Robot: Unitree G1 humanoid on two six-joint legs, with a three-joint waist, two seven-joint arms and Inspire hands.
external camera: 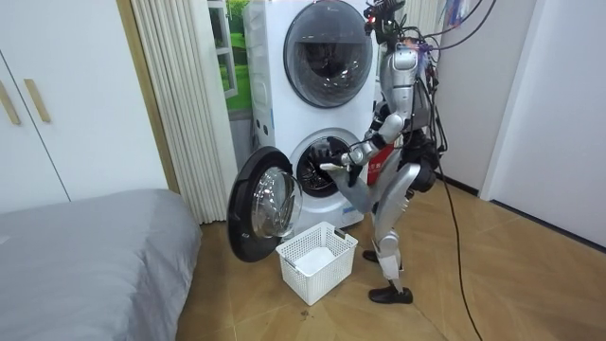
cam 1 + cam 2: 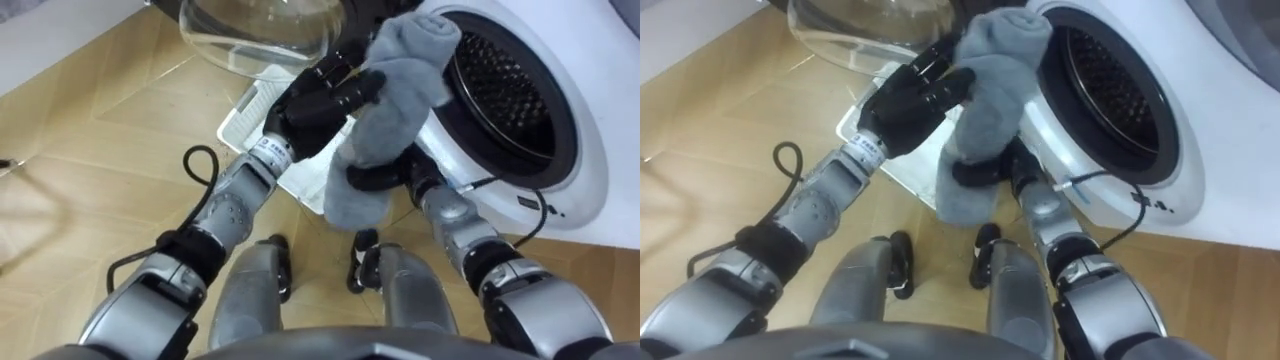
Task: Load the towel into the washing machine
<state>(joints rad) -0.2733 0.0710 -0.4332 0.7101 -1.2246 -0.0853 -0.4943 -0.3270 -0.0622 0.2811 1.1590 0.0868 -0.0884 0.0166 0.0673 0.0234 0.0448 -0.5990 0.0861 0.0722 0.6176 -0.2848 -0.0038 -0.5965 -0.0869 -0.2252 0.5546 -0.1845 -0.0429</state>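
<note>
A grey towel [image 2: 398, 95] hangs bunched in front of the open drum [image 2: 512, 97] of the lower washing machine [image 2: 585, 190]. My left hand [image 2: 322, 97] has its fingers curled on the towel's upper left side. My right hand [image 2: 372, 179] grips the towel's lower part from beneath, fingers wrapped round the cloth. The towel's top sits level with the drum's rim, just outside the opening. In the room view I stand upright facing the lower machine [image 1: 317, 170], both arms raised to the opening.
The round glass door [image 2: 262, 25] stands swung open to my left. A white plastic basket [image 2: 252, 112] sits on the wooden floor below the door. A second washer [image 1: 327, 52] is stacked above. A grey bed [image 1: 85, 256] fills the room view's left.
</note>
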